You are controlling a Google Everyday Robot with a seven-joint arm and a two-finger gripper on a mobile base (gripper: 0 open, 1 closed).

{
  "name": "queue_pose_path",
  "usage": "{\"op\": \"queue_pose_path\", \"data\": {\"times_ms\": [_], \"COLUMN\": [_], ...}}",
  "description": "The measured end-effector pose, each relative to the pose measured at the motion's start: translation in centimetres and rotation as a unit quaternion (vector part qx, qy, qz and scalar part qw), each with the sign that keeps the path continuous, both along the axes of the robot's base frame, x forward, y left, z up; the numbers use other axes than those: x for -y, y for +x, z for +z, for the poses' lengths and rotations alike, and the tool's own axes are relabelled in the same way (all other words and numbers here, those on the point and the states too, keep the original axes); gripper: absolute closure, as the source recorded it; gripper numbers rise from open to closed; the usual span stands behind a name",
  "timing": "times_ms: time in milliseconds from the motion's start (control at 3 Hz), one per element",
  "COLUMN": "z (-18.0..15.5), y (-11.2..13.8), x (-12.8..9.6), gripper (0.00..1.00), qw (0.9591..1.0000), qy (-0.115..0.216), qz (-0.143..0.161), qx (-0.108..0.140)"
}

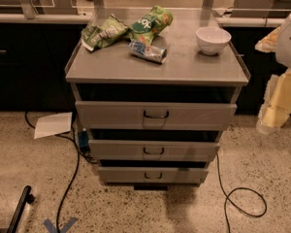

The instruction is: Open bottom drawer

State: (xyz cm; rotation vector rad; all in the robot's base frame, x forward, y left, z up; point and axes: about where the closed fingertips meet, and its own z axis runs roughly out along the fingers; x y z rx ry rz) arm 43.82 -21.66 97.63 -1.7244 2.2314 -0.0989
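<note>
The grey metal cabinet (155, 67) stands in the middle of the camera view with a stack of three drawers. The bottom drawer (121, 175) is the lowest, a low flat grey front with a small black loop handle (153, 175), just above the floor. A dark gap shows above its front. The middle drawer (116, 150) and the top drawer (111, 114) sit above it. My gripper (277, 103) is at the far right edge, pale yellow and white, to the right of the cabinet, higher than its top and apart from it.
On the cabinet top lie two green snack bags (128, 28), a can on its side (148, 51) and a white bowl (213, 40). On the floor are a white sheet (53, 124), black cables (242, 198), blue tape (60, 224) and a black bar (19, 210).
</note>
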Motion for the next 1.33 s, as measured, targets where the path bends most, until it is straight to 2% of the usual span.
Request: {"op": "queue_pose_path", "data": {"times_ms": [333, 667, 1000, 1333], "z": [0.0, -0.9, -3.1, -8.4], "y": [0.0, -0.1, -2.3, -4.8], "x": [0.0, -0.2, -0.6, 0.7], "gripper": [0.0, 0.0, 0.0, 0.0], "qw": [1.0, 0.9997, 0.9964, 0.9864], "qy": [0.0, 0.005, 0.028, 0.057], "qz": [0.0, -0.018, -0.072, -0.149], "qx": [0.0, 0.013, 0.036, 0.037]}}
